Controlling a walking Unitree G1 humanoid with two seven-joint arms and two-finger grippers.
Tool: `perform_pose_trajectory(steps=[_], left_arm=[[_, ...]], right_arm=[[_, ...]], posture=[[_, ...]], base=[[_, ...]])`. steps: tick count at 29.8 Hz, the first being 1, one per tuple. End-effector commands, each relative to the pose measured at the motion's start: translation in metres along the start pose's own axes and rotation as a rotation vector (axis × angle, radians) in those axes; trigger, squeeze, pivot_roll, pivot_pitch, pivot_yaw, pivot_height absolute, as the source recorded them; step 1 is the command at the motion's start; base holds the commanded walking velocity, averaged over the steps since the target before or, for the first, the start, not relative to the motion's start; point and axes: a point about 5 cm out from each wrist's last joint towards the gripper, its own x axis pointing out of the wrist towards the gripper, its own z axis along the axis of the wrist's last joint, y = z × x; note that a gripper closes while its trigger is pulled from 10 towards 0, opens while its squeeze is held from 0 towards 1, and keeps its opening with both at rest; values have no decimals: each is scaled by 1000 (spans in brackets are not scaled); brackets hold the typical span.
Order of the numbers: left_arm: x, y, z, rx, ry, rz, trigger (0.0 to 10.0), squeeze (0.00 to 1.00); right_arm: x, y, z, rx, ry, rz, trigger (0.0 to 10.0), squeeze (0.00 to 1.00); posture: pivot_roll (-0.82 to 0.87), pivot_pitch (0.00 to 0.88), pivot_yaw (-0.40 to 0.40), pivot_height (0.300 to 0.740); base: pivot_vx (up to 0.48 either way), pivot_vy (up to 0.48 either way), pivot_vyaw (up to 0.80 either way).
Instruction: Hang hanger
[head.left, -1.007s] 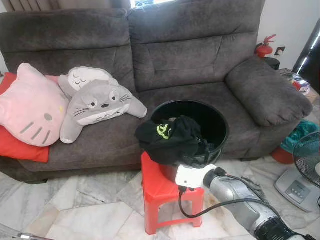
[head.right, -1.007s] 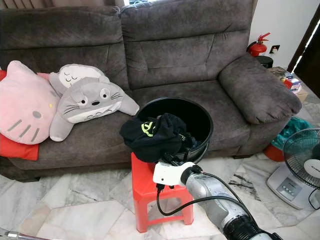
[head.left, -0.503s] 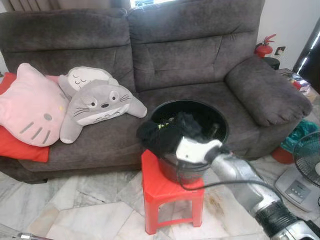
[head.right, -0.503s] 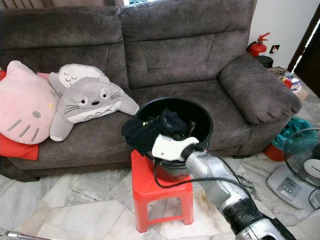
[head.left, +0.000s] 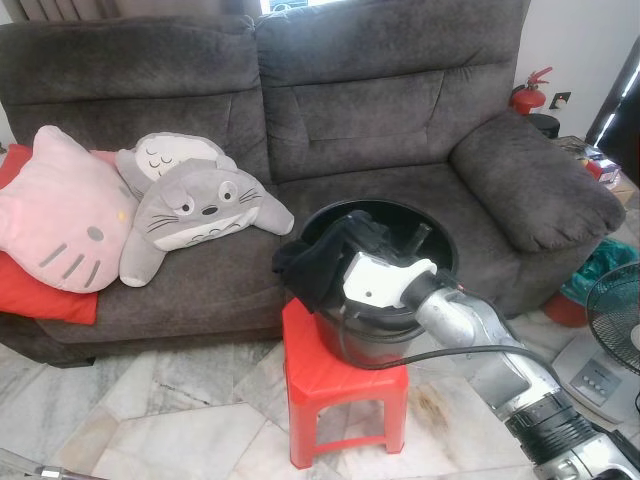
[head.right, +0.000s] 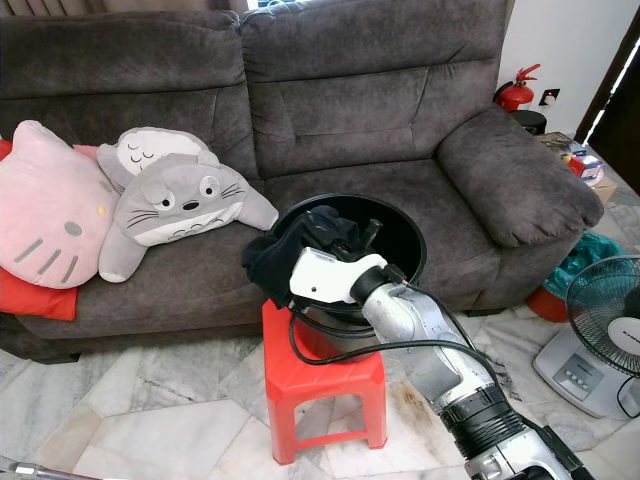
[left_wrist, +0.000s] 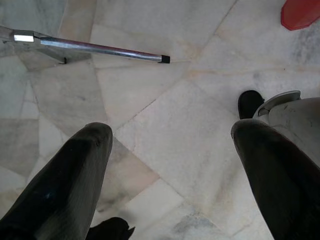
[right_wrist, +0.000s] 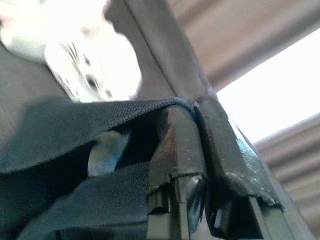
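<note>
Two black fingers of the right gripper (right_wrist: 194, 112) are pressed tight together, and in the right wrist view a fold of black garment (head.left: 310, 265) lies pinched at their tips, so the pincer looks closed on cloth rather than on anything rigid. Its silver arm reaches across to the black bucket (head.left: 447, 250), which stands on a red stool (head.left: 300, 350) just in front of the grey sofa (head.left: 400, 120). That perch puts the bucket's mouth within reach of an arm coming in from the side. Part of the garment spills over the rim on the side nearest the grey Totoro plush (head.left: 200, 205), while the rest bunches up inside where the fingers meet it.

No hanger can be made out for certain. A dark, thin piece pokes up beside the clothes inside the bucket, but it is too small to name. Judging by the task, the hanger is probably buried in or threaded through this garment, which would explain gripping the cloth near its top.

Meanwhile the left gripper (left_wrist: 170, 135) hangs idle over the marble floor (left_wrist: 190, 150), its fingers (left_wrist: 90, 145) spread wide and empty, near a thin metal rod (left_wrist: 100, 48)
</note>
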Motion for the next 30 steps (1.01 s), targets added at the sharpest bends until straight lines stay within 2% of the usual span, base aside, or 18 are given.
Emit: perform_pose_trajectory(steps=[1, 7, 11, 18, 21, 26, 28, 30], left_arm=[[0, 3, -1, -1, 0, 11, 10000, 0], [0, 3, -1, -3, 1, 9, 10000, 0], [0, 3, -2, -3, 3, 7, 10000, 0], [0, 3, -1, 3, 3, 1, 10000, 0], [0, 3, -1, 3, 3, 1, 10000, 0], [0, 3, -1, 2, 3, 2, 10000, 0], [0, 3, -1, 2, 3, 1, 10000, 0], [0, 3, -1, 3, 3, 0, 10000, 0]], right_arm=[[2, -5, 16, 16, -97, 37, 0, 0], [-4, 17, 8, 50, -75, 180, 0, 0], [-7, 18, 2, 47, -46, 189, 0, 0], [-9, -5, -22, 24, 111, 88, 0, 0], [-10, -10, -24, 9, 122, 68, 0, 0], [-13, -35, -21, 7, 93, 0, 0, 0], [-14, -38, -22, 3, 92, -6, 0, 0], [-20, -49, -23, 14, 93, -27, 0, 0]], posture=[[-182, 0, 68, 740], [-179, 0, 66, 740], [-177, 0, 67, 740], [-181, 0, 71, 740], [-181, 0, 72, 740], [-182, 0, 74, 740], [-182, 0, 74, 740], [-189, 0, 76, 740]], base=[[0, 0, 0], [0, 0, 0], [0, 0, 0], [0, 0, 0], [0, 0, 0], [0, 0, 0], [0, 0, 0], [0, 0, 0]])
